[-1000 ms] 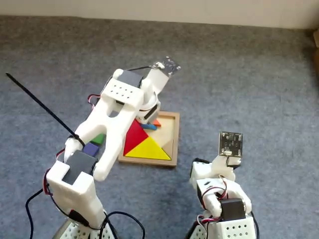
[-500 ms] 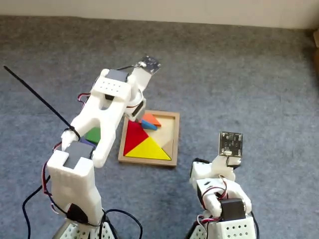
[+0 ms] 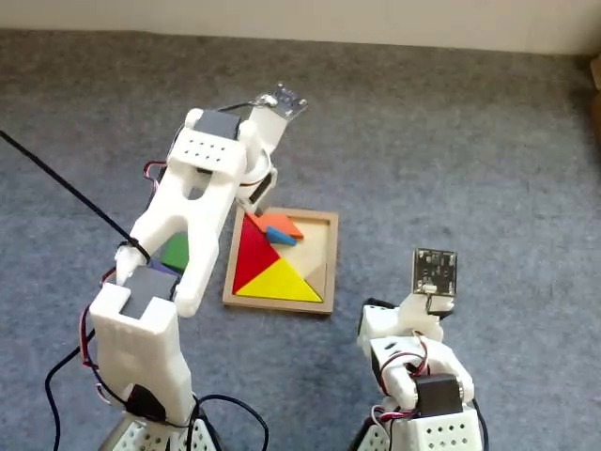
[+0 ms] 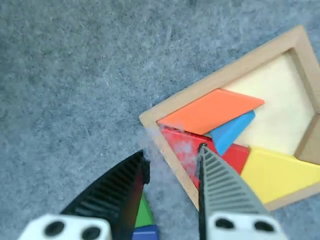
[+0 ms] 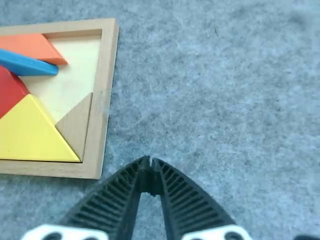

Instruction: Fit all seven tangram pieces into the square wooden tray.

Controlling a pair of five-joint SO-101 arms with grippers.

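Left gripper (image 4: 173, 155) above the far-left corner of the tray (image 4: 220, 75); two pieces outside.
Its fingers are spread and hold nothing, probably free for the green piece (image 3: 176, 252) and dark blue piece (image 4: 145, 233) lying on the worktop (image 3: 470, 141) just left of the tray. Right gripper (image 5: 150, 161), fingers pressed together, sits near-right of the tray, apparently parked clear of the working area.

Tan tray (image 3: 332, 263); red piece (image 3: 249, 254); yellow piece (image 3: 277, 280); orange piece (image 3: 280, 225); blue piece (image 3: 280, 237).
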